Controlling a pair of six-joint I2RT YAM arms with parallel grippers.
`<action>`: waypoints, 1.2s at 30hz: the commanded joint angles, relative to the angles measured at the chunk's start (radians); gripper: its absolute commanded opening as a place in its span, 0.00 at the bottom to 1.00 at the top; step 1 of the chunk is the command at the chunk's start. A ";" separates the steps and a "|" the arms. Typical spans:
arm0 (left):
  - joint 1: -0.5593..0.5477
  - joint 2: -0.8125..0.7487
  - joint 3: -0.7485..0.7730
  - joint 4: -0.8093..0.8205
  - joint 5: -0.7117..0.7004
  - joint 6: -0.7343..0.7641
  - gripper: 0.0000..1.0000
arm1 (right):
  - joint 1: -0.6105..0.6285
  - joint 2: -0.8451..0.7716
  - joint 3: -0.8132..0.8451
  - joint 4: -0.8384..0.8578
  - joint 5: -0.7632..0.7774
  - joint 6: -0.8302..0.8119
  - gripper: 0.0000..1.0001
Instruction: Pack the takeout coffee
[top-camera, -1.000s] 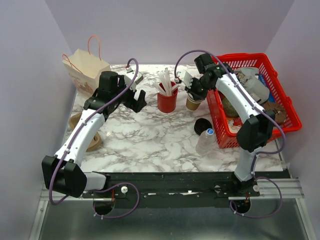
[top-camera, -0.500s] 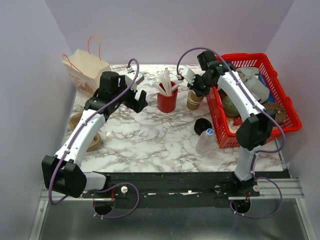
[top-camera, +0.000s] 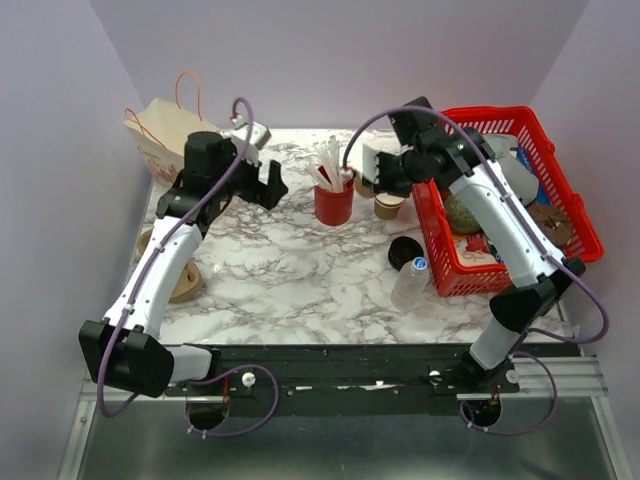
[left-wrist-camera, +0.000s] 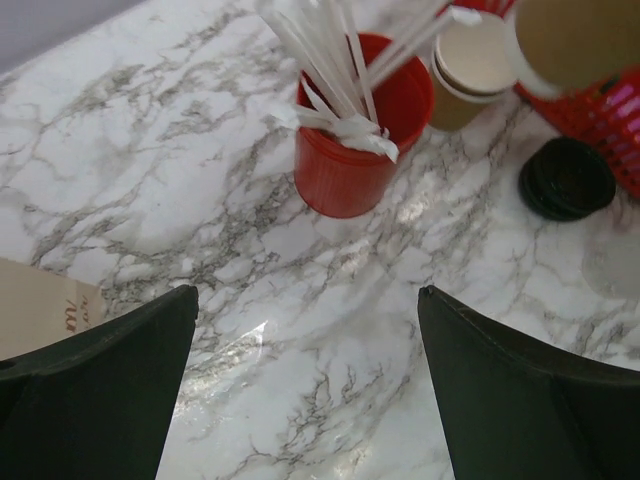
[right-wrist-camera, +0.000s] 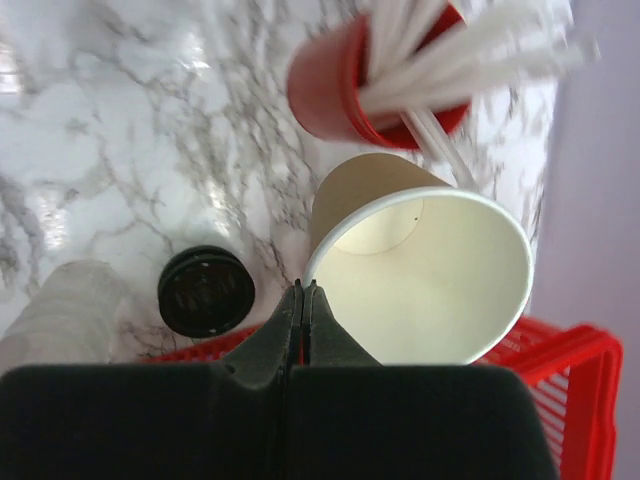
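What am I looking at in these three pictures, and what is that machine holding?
Two robot arms are bolted to the near edge of a marble table. The wide picture comes from a fixed camera above and behind them. The other two come from a camera on each wrist, looking at its own hand. On the table are a red cup of white sticks, a paper bag, a red basket and a loose black lid. The right hand is shut on the rim of a lidless paper cup. The left hand is open and holds nothing.
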 joint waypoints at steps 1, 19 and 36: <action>0.103 -0.033 0.103 0.048 -0.083 -0.232 0.99 | 0.137 -0.064 -0.139 -0.005 -0.042 -0.095 0.01; 0.147 -0.208 -0.019 0.157 -0.289 -0.272 0.99 | 0.449 0.122 -0.353 0.216 -0.038 -0.132 0.01; 0.150 -0.283 -0.113 0.137 -0.255 -0.287 0.99 | 0.472 0.195 -0.410 0.301 -0.064 -0.127 0.09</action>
